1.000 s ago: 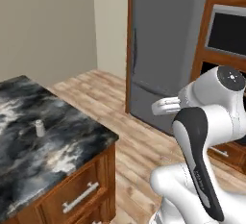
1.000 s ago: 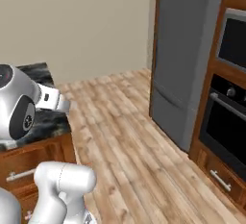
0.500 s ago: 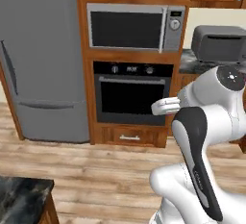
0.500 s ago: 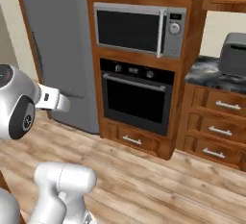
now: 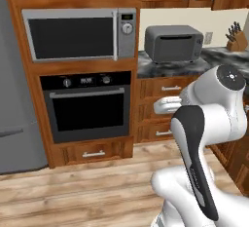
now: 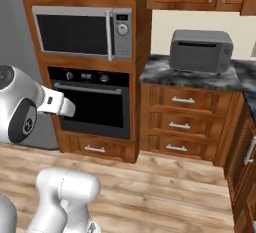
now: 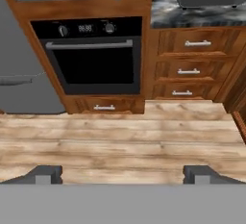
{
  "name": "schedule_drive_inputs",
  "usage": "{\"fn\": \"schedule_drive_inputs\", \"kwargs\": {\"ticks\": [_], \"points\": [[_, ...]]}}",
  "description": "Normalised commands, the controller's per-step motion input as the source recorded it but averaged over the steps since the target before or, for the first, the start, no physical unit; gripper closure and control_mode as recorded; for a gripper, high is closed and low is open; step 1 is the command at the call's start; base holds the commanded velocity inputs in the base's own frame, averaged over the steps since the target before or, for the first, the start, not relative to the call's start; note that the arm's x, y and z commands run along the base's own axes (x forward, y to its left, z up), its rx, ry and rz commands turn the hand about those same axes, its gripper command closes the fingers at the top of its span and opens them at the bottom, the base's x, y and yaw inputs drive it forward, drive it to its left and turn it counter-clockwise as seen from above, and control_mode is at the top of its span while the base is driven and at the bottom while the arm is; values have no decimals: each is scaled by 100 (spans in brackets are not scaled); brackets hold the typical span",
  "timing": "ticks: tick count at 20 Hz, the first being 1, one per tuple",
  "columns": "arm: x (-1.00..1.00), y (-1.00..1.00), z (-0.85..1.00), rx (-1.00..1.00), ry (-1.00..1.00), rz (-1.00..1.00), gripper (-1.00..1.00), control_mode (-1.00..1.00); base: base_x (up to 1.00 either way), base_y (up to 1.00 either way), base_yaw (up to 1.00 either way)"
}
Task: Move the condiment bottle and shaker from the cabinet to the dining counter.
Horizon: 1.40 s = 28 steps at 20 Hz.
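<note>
While the wide-open, empty pincer is facing the black built-in oven, the small brown condiment bottle, probably light, rigid and slick, is sitting nowhere visible, best gripped around its body.

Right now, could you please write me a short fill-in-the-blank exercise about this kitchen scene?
1. The microwave is built in directly above the ____.
2. The grey toaster oven stands on the marbled ____.
3. Below that counter sit ____ stacked drawers.
4. The gripper hangs over the wooden floor with its jaws ____.

Missing words: oven; counter; three; open
</note>
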Motion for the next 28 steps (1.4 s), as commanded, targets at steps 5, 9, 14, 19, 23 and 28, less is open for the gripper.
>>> {"fn": "schedule_drive_inputs", "kwargs": {"ticks": [5, 9, 14, 19, 23, 28], "points": [[0, 0, 0, 0, 0, 0, -100, 100, 59, -38, -21], [0, 0, 0, 0, 0, 0, -100, 100, 87, -33, -21], [0, 0, 0, 0, 0, 0, -100, 100, 70, -50, -10], [0, 0, 0, 0, 0, 0, -100, 100, 42, -79, -19], [0, 0, 0, 0, 0, 0, -100, 100, -6, -95, -62], [0, 0, 0, 0, 0, 0, -100, 100, 37, -7, -73]]}}
